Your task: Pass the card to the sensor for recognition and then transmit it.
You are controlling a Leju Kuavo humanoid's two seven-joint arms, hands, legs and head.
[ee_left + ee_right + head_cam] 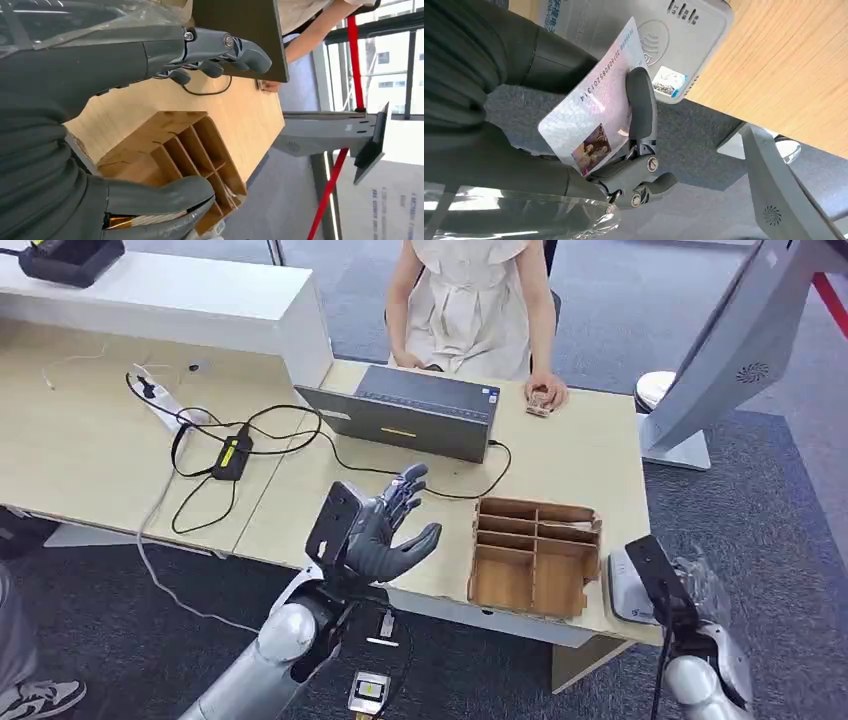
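Observation:
A pale ID card with a small photo and a printed number is pinched in my right hand, one dark finger pressing across its face. It hovers just off the white card sensor, over the floor beside the table edge. From above, my right hand sits at the table's front right corner, next to the sensor. My left hand hangs over the table's front edge with fingers spread and nothing in it, left of the wooden organizer. The left hand's fingers hang apart from the thumb.
A person sits across the table behind a grey laptop, one hand resting on a small object. Black cables and a power strip lie at the left. A grey kiosk stand rises at the right.

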